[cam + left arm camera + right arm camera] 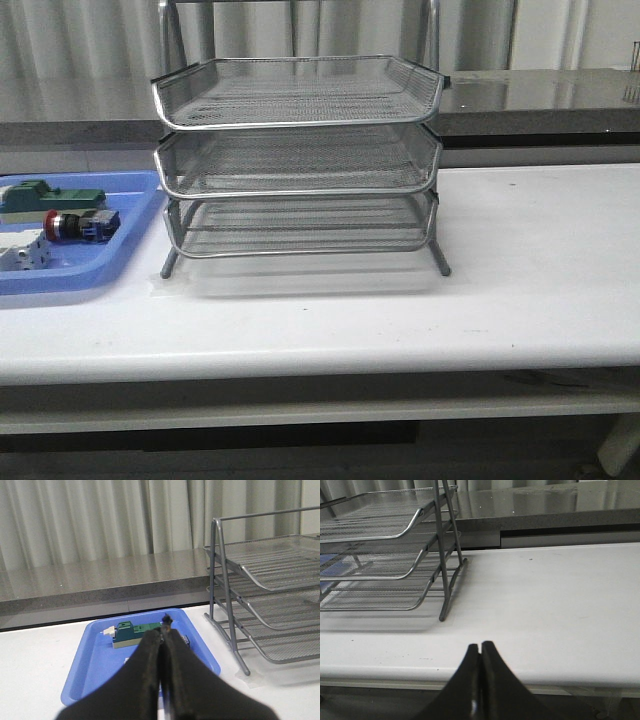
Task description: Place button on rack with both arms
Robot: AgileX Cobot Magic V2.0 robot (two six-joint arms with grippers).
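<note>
The button point(80, 225), with a red head and a blue-and-black body, lies on its side in the blue tray point(120, 262) at the table's left. The silver three-tier wire rack point(300, 160) stands mid-table; its tiers hold nothing. It also shows in the left wrist view point(265, 600) and in the right wrist view point(385, 555). My left gripper point(163, 630) is shut and empty, above the near part of the tray; its fingers hide most of the button. My right gripper point(480, 646) is shut and empty, over the table's front edge, right of the rack. Neither arm shows in the front view.
The blue tray point(85, 680) also holds a green rectangular block point(50, 196), seen also in the left wrist view point(135, 633), and a white boxy part point(22, 254). A dark ledge point(540, 100) runs behind the table. Bare white tabletop point(540, 260) lies right of the rack.
</note>
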